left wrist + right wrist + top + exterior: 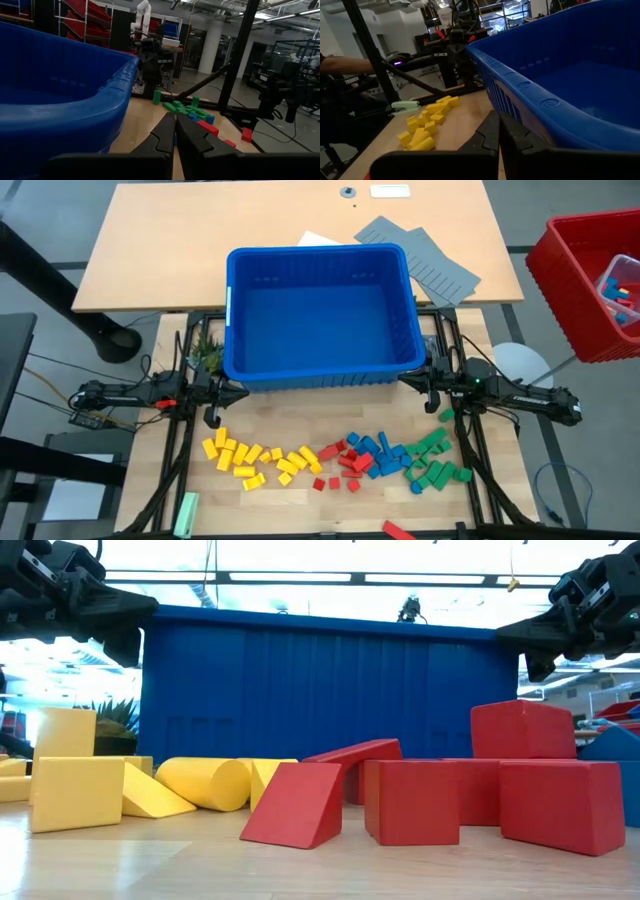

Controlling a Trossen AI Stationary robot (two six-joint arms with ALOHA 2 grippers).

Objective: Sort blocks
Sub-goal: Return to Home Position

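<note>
The blue bin (320, 310) is standing empty; the blocks (340, 460) are lying before it on the counter (300, 515), grouped by colour. The left claw (175, 120) and right claw (499, 117) are hovering at its front corners, pressed together, empty. Sorting is seemingly nearing completion.

A red plastic crate (590, 280) runs off the right edge of the high view, and the pieces inside it (620, 290) are too small to identify. A white sheet (318, 239) shows only a corner behind the big blue plastic bin (320, 375), which also covers part of a green plant (205, 350). A red block (398, 530) reaches the bottom edge, so its full length cannot be told. In the low view the bin's wall hides everything behind it. There a blue block (612, 745) is cut by the right edge and yellow blocks (12, 790) by the left. In the right wrist view, a person's forearm (345, 65) enters from the edge.
</note>
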